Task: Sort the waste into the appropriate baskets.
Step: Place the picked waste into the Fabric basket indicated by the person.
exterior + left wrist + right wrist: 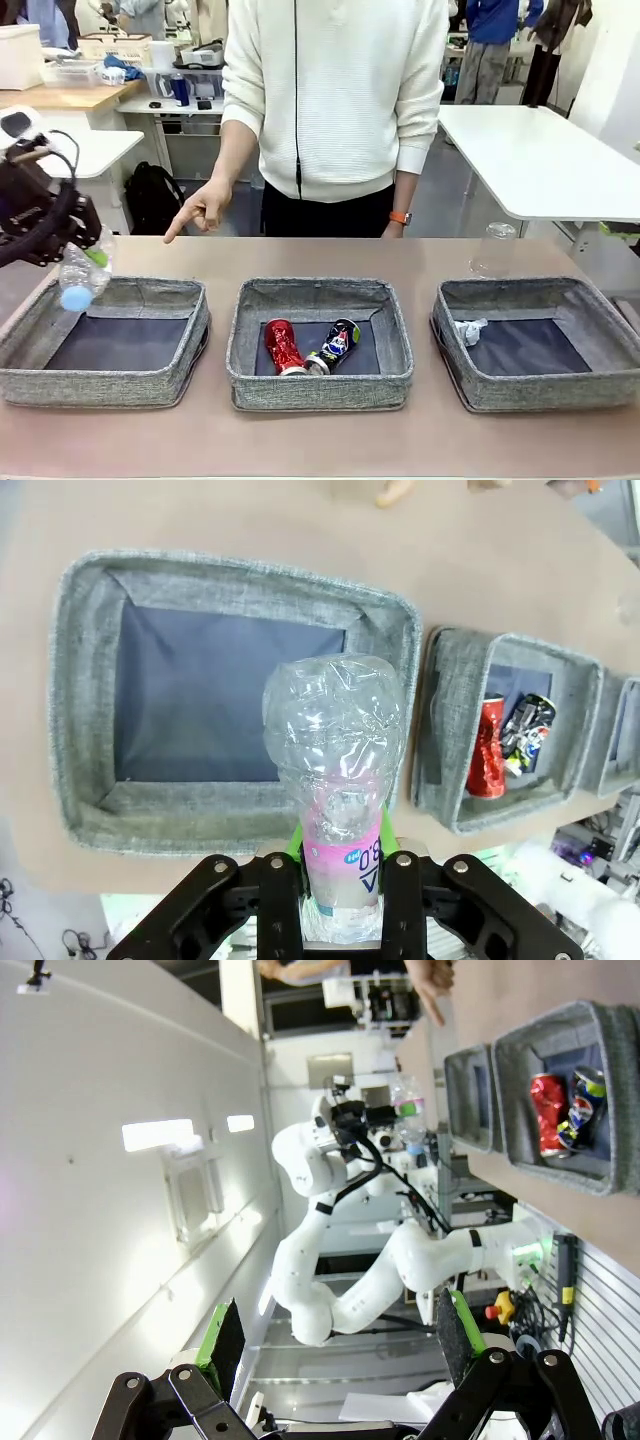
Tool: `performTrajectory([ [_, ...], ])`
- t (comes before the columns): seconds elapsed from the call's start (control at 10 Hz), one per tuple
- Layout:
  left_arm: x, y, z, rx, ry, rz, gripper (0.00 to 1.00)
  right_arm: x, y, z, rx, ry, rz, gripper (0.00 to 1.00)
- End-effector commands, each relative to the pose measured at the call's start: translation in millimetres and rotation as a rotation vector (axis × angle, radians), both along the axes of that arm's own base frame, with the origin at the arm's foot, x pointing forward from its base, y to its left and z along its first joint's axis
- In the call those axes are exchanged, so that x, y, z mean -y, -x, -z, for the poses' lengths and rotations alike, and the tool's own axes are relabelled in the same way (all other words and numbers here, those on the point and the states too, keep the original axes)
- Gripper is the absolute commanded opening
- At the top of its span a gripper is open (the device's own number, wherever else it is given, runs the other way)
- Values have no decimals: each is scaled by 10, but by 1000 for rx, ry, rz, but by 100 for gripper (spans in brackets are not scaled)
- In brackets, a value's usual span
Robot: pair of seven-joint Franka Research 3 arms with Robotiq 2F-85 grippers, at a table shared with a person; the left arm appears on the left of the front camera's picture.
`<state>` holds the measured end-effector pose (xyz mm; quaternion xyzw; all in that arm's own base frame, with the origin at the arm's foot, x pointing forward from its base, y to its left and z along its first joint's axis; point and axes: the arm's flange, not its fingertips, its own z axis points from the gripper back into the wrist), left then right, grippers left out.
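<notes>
Left tool (345, 880) clamped on blue-capped bottle (85, 268), cap down, above left basket (110, 385), well left of middle basket (320, 390). Middle basket holds 2 cans: red can (283, 347), dark can (336, 344). Right of it, right basket (540, 392) holds paper wad (468, 331). Right tool (340, 1350) fingers apart, empty. Risk: bottle hangs near left basket's edge; release here may clip wall, bounce onto bench (320, 445).

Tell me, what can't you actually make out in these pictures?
- Label on the held bottle: in the left wrist view, its lower part is hidden between the jaws.
- Print on the dark can: front view, too small to read.
- The person's hand past the orange wristband: front view, hidden behind the table's far edge.
- The clear bottle beyond the right basket: front view, too faint to tell whether it is capped.
</notes>
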<state>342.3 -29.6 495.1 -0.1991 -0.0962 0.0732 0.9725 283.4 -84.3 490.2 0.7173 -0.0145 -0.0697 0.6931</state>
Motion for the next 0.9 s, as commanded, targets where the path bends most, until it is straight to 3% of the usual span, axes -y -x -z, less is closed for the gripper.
performTrajectory([
  [0.0, 87, -47, -38, -3, 1, 4, 23, -4, -7, -19, 20, -13, 0, 100],
  [0.2, 67, -67, -28, -2, 22, -19, 23, -4, -7, -19, 20, -13, 0, 100],
  [0.3, 68, -79, -28, 4, 49, -21, 39, -4, -7, -19, 20, -13, 0, 100],
  [0.4, 71, -92, -22, 14, 47, -12, 81, -4, -7, -19, 20, -13, 0, 100],
  [0.5, 69, -99, -30, 18, 57, -13, 96, -4, -7, -19, 20, -13, 0, 100],
  [0.8, 75, -105, -34, 20, 73, -18, 100, -4, -7, -19, 20, -13, 0, 100],
])
